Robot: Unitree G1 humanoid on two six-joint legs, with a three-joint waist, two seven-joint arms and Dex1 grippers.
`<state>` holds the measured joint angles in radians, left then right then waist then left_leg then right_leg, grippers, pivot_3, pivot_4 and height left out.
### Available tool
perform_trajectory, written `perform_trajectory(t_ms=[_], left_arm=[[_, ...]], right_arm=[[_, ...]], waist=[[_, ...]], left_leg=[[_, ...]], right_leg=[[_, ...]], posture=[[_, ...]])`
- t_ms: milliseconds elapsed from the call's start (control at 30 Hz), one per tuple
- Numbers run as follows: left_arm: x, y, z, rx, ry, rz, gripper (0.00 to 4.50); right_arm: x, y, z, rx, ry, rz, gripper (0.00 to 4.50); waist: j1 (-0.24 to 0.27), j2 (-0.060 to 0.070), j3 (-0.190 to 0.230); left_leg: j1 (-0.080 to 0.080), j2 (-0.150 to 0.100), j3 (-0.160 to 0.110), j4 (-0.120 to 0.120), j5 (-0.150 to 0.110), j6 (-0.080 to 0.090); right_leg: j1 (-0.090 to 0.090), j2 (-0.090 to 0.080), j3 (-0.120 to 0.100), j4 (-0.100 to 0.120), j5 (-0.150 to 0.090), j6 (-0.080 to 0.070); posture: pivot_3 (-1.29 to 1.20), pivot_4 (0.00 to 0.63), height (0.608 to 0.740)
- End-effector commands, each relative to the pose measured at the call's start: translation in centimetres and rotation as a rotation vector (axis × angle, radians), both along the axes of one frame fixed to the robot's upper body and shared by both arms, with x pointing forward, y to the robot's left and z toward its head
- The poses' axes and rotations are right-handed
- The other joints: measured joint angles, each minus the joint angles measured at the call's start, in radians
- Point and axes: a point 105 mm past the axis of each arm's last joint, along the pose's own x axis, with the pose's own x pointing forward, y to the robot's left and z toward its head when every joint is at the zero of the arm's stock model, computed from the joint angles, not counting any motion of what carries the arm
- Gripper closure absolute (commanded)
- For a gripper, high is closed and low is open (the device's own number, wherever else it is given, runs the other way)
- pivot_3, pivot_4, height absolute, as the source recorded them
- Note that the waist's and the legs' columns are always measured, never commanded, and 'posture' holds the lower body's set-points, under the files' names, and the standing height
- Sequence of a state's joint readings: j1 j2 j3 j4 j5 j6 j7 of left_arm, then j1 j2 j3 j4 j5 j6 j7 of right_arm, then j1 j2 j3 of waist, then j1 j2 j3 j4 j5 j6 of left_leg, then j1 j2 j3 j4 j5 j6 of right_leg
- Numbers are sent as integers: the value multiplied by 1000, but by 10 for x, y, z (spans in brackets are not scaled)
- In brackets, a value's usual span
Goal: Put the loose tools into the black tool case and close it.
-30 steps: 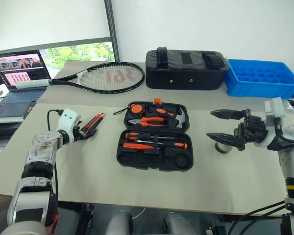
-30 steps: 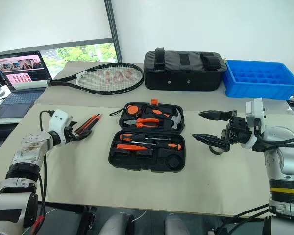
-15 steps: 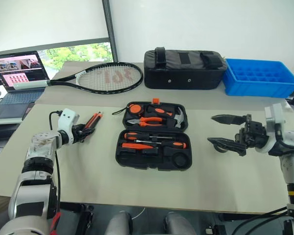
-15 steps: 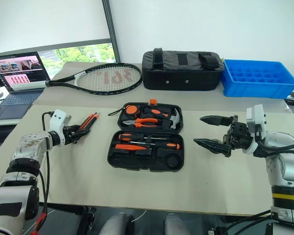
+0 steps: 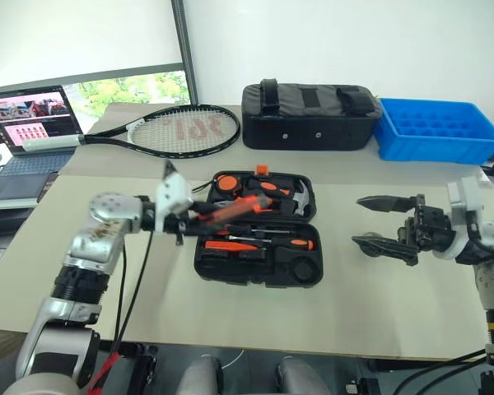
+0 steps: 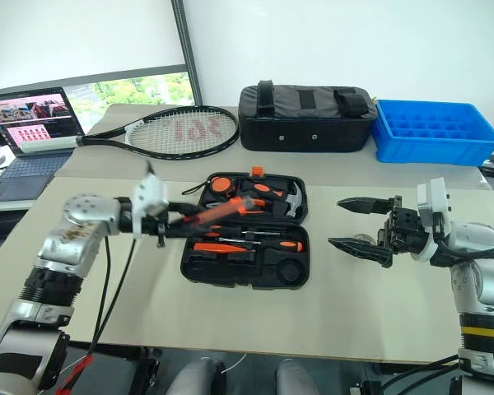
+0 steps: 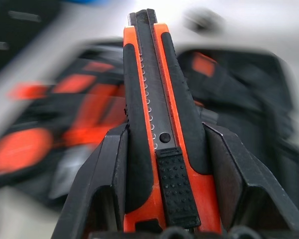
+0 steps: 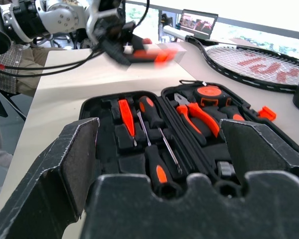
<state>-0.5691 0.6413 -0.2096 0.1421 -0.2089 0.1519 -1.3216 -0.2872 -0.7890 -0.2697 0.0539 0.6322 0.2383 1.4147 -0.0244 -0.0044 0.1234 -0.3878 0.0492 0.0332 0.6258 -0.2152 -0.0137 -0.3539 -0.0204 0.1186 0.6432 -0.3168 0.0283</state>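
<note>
Since a second ago your left gripper [image 5: 199,216] has swung from the worktop's left side in over the black tool case [image 5: 259,228], carrying the orange-black utility knife [image 7: 159,124] with it. Right arm has barely stirred.

Jaws, left: clamped on the knife about its lower body, one finger on each flank, blade end pointing away from the wrist. In the head views the knife reads as an orange streak lying across the case's left edge, near the seam between its two halves and above the slots, not yet seated.

Jaws, right: the right gripper [image 5: 387,225] stands wide apart, nothing between the fingers, hovering off the case's right side and pointing toward it. A small dark round thing sits on the worktop [image 5: 354,288] just behind the lower finger, likely the tape roll; too hidden to be sure.

Progress, as far as you can see:
- Case lies open and flat, lid half away from you, small orange latch at its far edge.
- Pliers, hammer, tape measure and screwdrivers already sit in their moulded slots.
- Knife is in hand, over the case, still to be placed.
- Round slot at the near right corner of the case looks empty.
- Lid not closed.

Judged roughly two thirds through: seat the knife, fetch the roll, shut and latch.

Tennis racket [image 5: 177,132], black fabric bag [image 5: 311,115] and blue tray [image 5: 439,130] sit at the back, well clear.
</note>
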Motion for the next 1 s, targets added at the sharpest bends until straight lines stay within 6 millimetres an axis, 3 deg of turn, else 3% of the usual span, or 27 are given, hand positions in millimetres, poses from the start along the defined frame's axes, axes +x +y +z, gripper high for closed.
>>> perform_trajectory(t_ms=[33, 100, 233, 533, 800, 867, 900, 1000], left_arm=[[-7, -13, -8, 97, -66, -84, 2727], [-8, -21, -22, 149, -87, -121, 2727], [-15, -35, -26, 135, -54, -172, 2727], [-18, -26, -38, 235, -26, -196, 2727], [-19, -22, -35, 239, -12, -217, 2727], [-20, -23, -35, 241, -2, -228, 1725], [-20, -23, -35, 244, -2, -228, 1554], [-14, -22, -32, 248, -37, -209, 454]], right_arm=[[-6, -5, 12, -19, -66, -9, 0], [-9, -7, 11, -31, -68, -15, 0], [-10, -7, 11, -34, -72, -27, 0], [-14, -8, 10, -33, -72, -41, 0], [-13, -8, 9, -36, -75, -40, 0], [-12, -8, 9, -36, -76, -39, 0], [-12, -7, 9, -36, -76, -37, 0], [-12, -7, 9, -39, -77, -35, 0]], waist=[[2, 0, 0], [7, 0, 0], [10, 0, 0], [5, -1, 1], [5, -1, 1], [5, -1, 1], [5, -1, 1], [5, -1, 0]], left_leg=[[0, 0, 0, 0, 0, 0], [-1, 0, 0, 0, 0, 0], [-1, -1, 0, 1, 0, 0], [-1, -1, 0, 0, 0, 0], [0, -1, 0, 0, 0, 0], [0, -1, 0, 0, 0, 0], [0, -1, 0, 0, 0, 0], [-1, -1, 0, 0, 0, 0]], right_leg=[[0, 0, 0, 0, 0, 0], [0, 0, 0, -1, 0, 0], [0, -1, 1, -2, 0, 0], [1, 0, 1, -1, 0, 0], [1, 0, 1, -1, 0, 0], [1, 0, 1, -1, 0, 0], [1, 0, 1, -1, 0, 0], [1, 0, 1, -1, 0, 0]], posture=[[0, 150, 708], [0, 150, 708], [0, 150, 708], [0, 150, 708], [0, 150, 708], [0, 150, 708], [0, 150, 708], [0, 150, 708]])
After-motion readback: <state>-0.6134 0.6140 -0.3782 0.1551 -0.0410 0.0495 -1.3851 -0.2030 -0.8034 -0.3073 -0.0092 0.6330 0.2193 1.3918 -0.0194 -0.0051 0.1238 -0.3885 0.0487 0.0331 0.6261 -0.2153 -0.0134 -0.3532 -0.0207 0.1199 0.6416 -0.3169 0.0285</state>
